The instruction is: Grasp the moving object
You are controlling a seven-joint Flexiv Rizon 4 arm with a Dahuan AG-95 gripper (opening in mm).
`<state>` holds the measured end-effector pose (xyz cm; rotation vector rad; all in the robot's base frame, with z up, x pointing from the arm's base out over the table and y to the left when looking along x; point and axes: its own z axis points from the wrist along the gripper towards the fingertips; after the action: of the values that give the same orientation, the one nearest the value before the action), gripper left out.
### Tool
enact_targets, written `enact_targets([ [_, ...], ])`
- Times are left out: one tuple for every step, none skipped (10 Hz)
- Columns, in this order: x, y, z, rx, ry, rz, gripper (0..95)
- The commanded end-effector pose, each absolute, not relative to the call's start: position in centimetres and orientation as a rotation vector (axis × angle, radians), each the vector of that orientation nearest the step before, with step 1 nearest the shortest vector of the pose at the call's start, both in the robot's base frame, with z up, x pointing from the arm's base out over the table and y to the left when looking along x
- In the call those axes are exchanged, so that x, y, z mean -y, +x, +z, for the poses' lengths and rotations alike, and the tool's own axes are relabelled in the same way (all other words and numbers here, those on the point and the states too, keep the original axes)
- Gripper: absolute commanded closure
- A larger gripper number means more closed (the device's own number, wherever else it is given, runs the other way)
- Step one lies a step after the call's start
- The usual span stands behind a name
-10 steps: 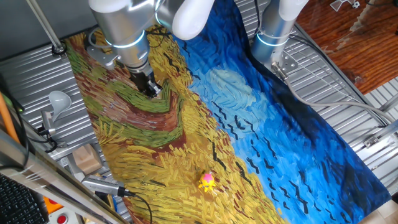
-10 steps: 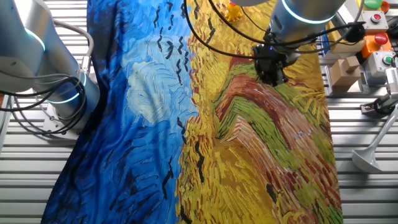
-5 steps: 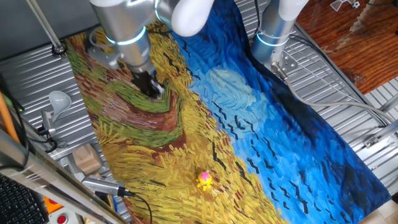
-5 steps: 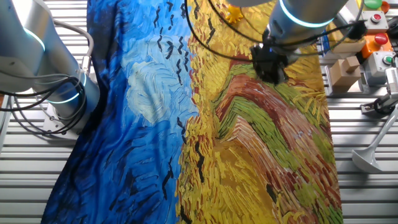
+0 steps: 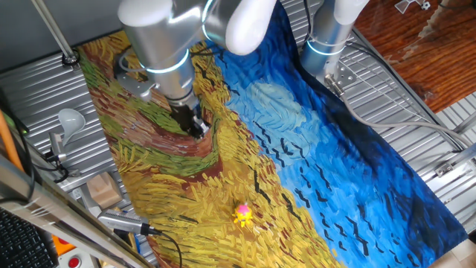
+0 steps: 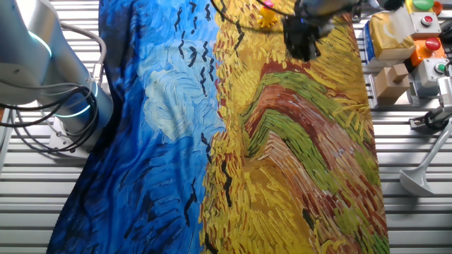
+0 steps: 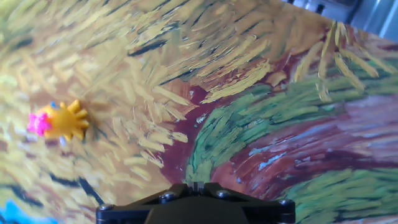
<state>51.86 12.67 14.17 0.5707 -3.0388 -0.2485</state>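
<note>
Taking the painted cloth (image 5: 297, 149) as the landmark, one gripper (image 5: 195, 128) hangs over its brown and green swirl, near the cloth's middle, its dark fingers pointing down at the paint. In the other fixed view the gripper (image 6: 305, 44) shows as a dark block near the cloth's top edge. Whether the fingers are apart or together I cannot tell: the fixed views show them only as a dark cluster, and the hand view shows just the black mount (image 7: 196, 208) at the bottom of the frame.

One toy (image 5: 243, 216), pink on top with yellow spiky legs, sits on the yellow wheat part of the cloth, well apart from the gripper and well in from the cloth's visible edges. In the hand view the toy (image 7: 59, 121) lies to the left of the brown swirl; in the other fixed view it (image 6: 266, 17) is just beside the gripper.

Off the cloth, one wooden block (image 5: 103, 190) rests on the ribbed metal table (image 5: 33, 97). A second arm's base (image 5: 327, 45) stands at the cloth's blue edge.
</note>
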Motion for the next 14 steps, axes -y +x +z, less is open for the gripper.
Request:
enact_targets([
  [-13.2, 51.8, 14.2, 3.075, 0.589, -0.107, 95.0],
  [-13.2, 51.8, 14.2, 3.072, 0.624, -0.108, 76.0],
  [-13.2, 51.8, 14.2, 3.057, 0.69, -0.128, 76.0],
  [-13.2, 51.8, 14.2, 3.047, 0.715, -0.171, 57.0],
  [-13.5, 51.9, 14.1, 3.046, 0.7, -0.182, 57.0],
  [-14.0, 52.0, 14.0, 3.049, 0.684, -0.185, 57.0],
  [-16.3, 52.4, 13.9, 3.062, 0.625, -0.185, 57.0],
  [-18.1, 52.5, 14.1, 3.071, 0.569, -0.177, 57.0],
  [-19.1, 52.5, 14.2, 3.074, 0.543, -0.176, 57.0],
  [-20.9, 52.4, 14.3, 3.081, 0.498, -0.181, 57.0],
  [-21.3, 52.4, 14.4, 3.088, 0.473, -0.185, 57.0],
  [-21.3, 52.4, 14.4, 3.095, 0.407, -0.183, 57.0],
  [-21.3, 52.4, 14.4, 3.101, 0.381, -0.175, 57.0],
  [-21.3, 52.4, 14.4, 3.115, 0.402, -0.135, 57.0],
])
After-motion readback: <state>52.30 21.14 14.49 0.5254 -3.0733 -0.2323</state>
